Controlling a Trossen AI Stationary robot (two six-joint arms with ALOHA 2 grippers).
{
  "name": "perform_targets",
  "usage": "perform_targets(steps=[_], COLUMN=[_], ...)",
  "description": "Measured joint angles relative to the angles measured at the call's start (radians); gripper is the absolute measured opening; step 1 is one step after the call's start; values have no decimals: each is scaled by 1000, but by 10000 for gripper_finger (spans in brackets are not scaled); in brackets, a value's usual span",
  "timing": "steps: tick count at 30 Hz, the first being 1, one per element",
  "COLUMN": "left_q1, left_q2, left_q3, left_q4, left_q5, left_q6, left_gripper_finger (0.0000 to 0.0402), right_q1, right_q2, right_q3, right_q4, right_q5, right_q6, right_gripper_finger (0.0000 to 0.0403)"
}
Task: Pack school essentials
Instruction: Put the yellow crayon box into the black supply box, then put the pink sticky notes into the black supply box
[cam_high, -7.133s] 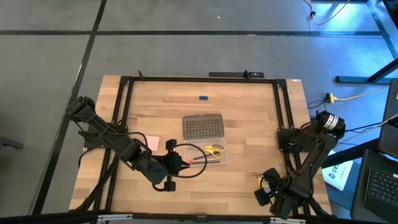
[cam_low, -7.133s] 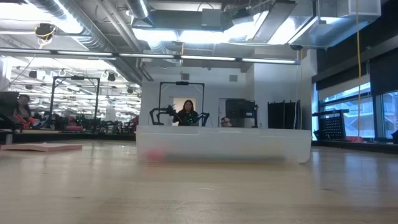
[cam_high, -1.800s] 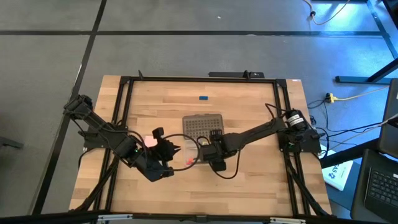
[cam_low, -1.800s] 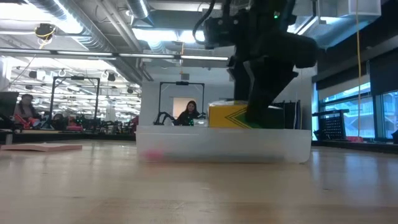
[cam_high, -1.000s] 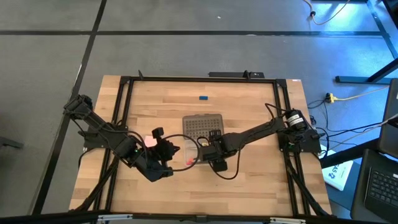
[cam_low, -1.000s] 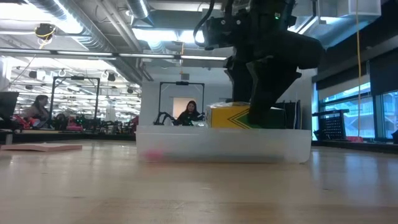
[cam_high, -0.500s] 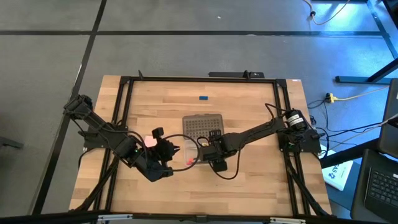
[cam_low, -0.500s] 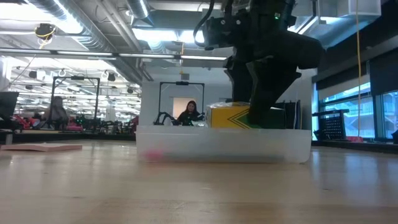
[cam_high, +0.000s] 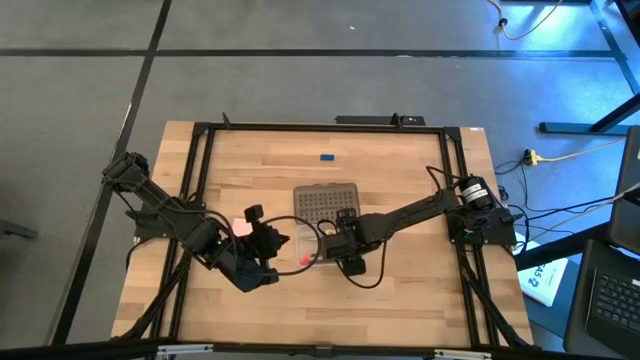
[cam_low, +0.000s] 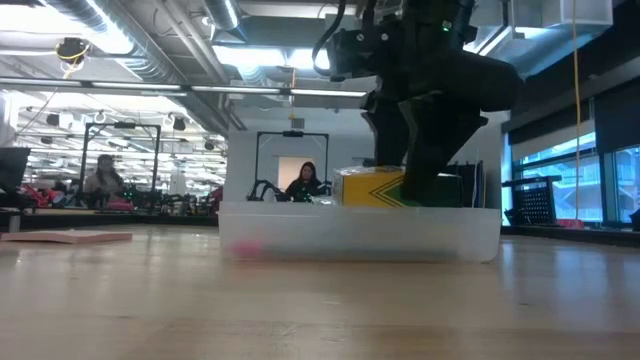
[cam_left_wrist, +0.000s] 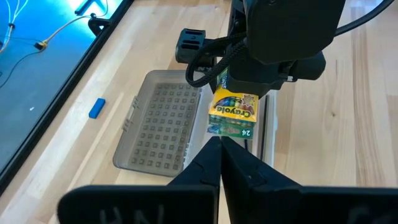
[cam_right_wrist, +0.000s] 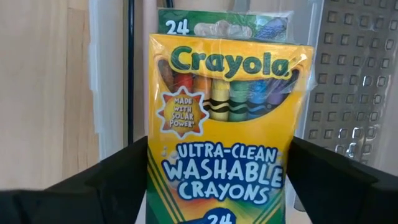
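I am lowering the green-and-yellow cardboard crayon box (cam_right_wrist: 225, 124) into the clear rectangular plastic case (cam_low: 358, 234) at the middle of the pale wooden bench (cam_high: 400, 300); this is the packing step for the crayons, and by my judgement it is nearly done. The right tool (cam_high: 345, 255) is clamped on the box, one dark finger at each narrow side, with the fingers standing wide because the box is wide. In the low view the box is sitting just above the case's rim, its lower part already behind the clear wall (whether it is touching the floor of the case I cannot tell).

The left tool (cam_left_wrist: 221, 163) is waiting with its fingers pressed together and holding nothing, just beside the case on the left arm's side and pointing toward it. The case's grey dotted lid (cam_left_wrist: 158, 127) is lying open beside the tray.

Next I am expecting to ease the box down flat inside the tray, spread the right fingers and lift straight up without dragging it back out. Still unpacked are the small blue block (cam_high: 326, 156), lying well apart toward the far edge, and the pink square pad (cam_low: 62, 237), lying flat on the wood near the left arm.
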Motion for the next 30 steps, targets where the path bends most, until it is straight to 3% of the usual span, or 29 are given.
perform_targets(steps=[8,17,25,30], left_q1=[0,0,0,0], left_q2=[0,0,0,0], left_q3=[0,0,0,0], left_q4=[0,0,5,6], left_q5=[0,0,0,0], left_q6=[0,0,0,0], left_gripper_finger=[16,23,13,8], right_q1=[0,0,0,28], right_q2=[0,-12,-20,-27], right_q3=[1,10,123,176], right_q4=[1,10,-57,-148], right_q5=[19,19,34,-39], right_q6=[-1,55,105,69], right_gripper_finger=[397,397,391,389])
